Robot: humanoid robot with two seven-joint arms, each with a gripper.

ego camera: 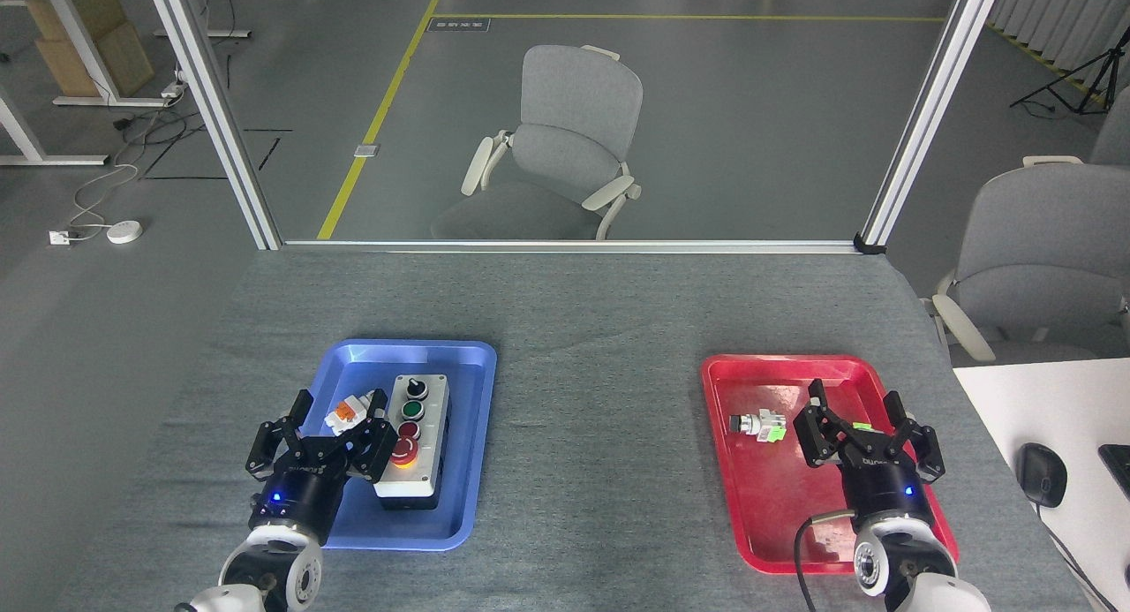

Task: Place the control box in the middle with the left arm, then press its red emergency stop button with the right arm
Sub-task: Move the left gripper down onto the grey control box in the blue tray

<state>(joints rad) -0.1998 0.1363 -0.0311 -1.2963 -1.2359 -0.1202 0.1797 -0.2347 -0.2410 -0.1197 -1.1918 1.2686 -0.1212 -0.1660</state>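
Observation:
The control box lies lengthwise in the blue tray, light grey on a black base. Its top carries a black knob, a green button, a small red button and the big red emergency stop button nearest me. My left gripper stands open at the tray's left side, just left of the box, with an orange-and-white push-button part lying in the tray below its fingers. My right gripper is open over the red tray, holding nothing. The middle is bare grey cloth between both trays.
A green-bodied push-button part lies in the red tray left of my right gripper. A white desk with a black mouse borders the table on the right. Grey chairs stand beyond the table's far edge.

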